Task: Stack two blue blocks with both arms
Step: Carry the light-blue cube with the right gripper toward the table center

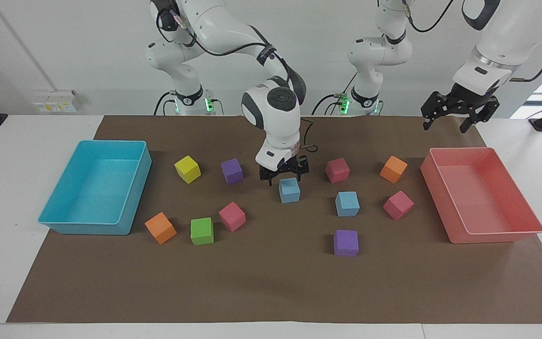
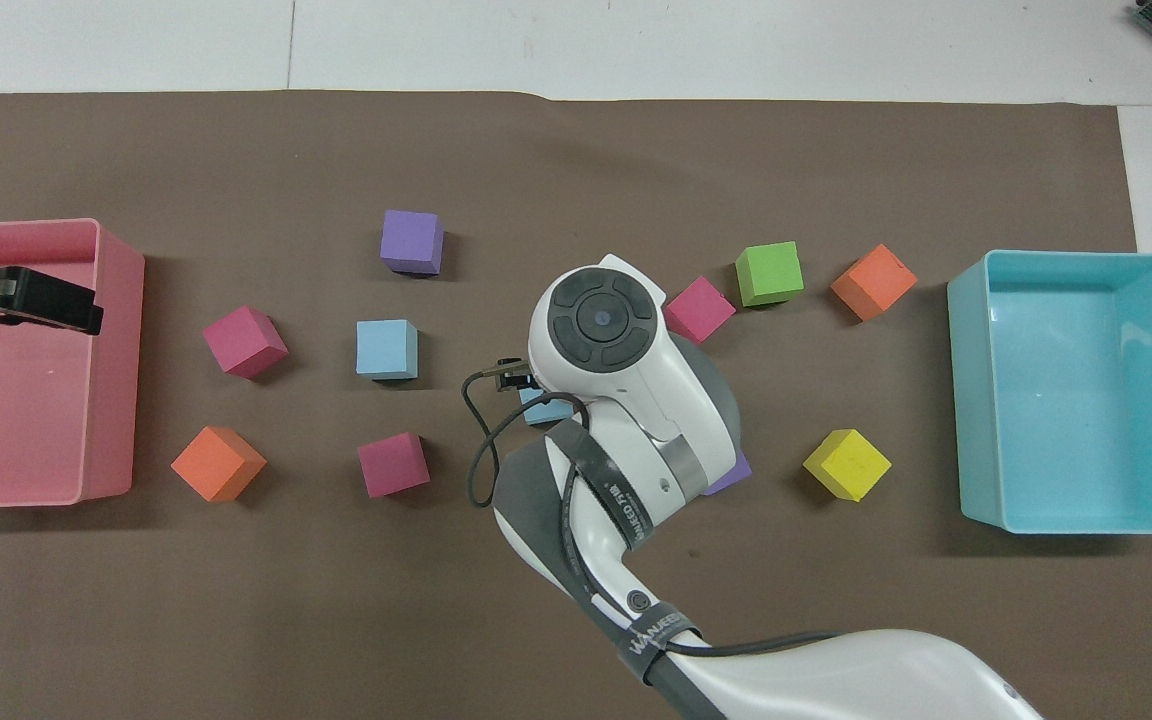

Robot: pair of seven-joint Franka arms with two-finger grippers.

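Observation:
One blue block [image 1: 289, 189] sits on the brown mat mid-table; only a sliver of it [image 2: 539, 410] shows under the right arm's wrist in the overhead view. My right gripper [image 1: 283, 180] hangs open just over this block, its fingers spread above the block's top. The second blue block [image 1: 347, 203] sits alone on the mat toward the left arm's end and slightly farther from the robots; it also shows in the overhead view [image 2: 387, 349]. My left gripper [image 1: 459, 123] waits open in the air over the pink tray [image 1: 461, 149].
Purple, magenta, orange, yellow and green cubes lie scattered around both blue blocks. A magenta cube [image 1: 337, 170] and a purple cube [image 1: 232, 170] flank the right gripper. A turquoise tray [image 1: 111, 142] stands at the right arm's end.

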